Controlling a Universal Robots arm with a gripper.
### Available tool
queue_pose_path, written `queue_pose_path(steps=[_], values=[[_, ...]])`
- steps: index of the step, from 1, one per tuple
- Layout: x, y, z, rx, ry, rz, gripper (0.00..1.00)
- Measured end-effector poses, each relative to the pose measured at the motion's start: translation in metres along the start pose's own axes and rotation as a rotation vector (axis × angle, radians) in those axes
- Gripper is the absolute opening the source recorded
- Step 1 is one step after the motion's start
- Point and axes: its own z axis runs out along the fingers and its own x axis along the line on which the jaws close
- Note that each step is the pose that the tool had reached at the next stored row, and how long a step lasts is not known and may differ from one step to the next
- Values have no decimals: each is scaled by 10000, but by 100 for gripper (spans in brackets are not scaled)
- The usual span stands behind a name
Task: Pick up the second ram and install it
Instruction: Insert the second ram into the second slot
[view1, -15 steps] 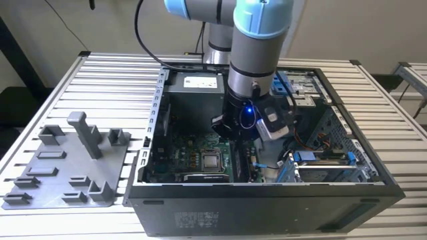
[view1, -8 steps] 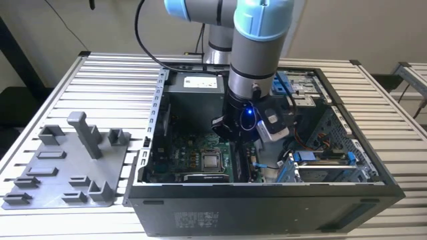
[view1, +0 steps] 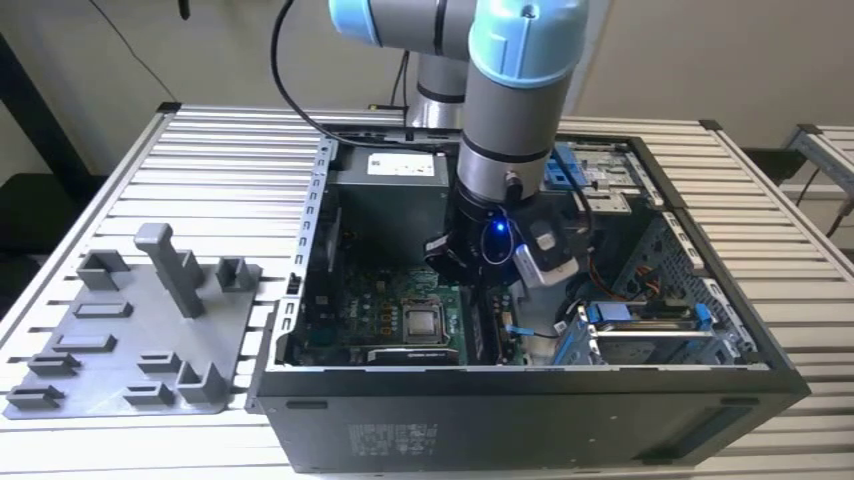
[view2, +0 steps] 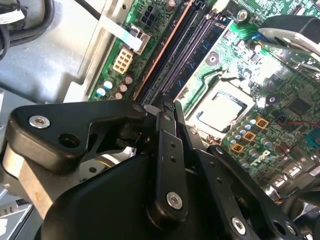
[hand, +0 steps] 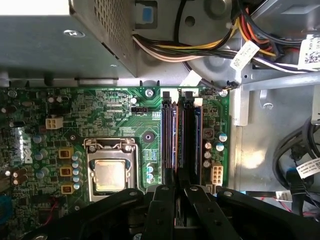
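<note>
My gripper (view1: 470, 278) is deep inside the open computer case (view1: 534, 410), over the memory slots of the green motherboard (hand: 115, 112). In both wrist views its black fingers are drawn together to a narrow gap, gripper (hand: 178, 189) and gripper (view2: 171, 106), closed on the thin edge of the second ram (hand: 187, 150). That dark stick (view2: 178, 75) stands upright along the slot line, and the fingers hide its middle. Another stick (hand: 169, 145) stands in the neighbouring slot, close beside it.
The processor socket (hand: 110, 175) lies beside the slots. A power supply box (hand: 50, 50) and bundled cables (hand: 200, 50) crowd the board's edge. A white connector (hand: 216, 175) sits near the fingers. The grey fixture plate (view1: 134, 340) with upright posts lies outside the case, on the exterior view's left.
</note>
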Motion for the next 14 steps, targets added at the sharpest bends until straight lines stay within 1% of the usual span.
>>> queue_pose_path(steps=[6,14], values=[[0,1,15,-1,0,-1,14],[0,1,17,0,0,0,14]])
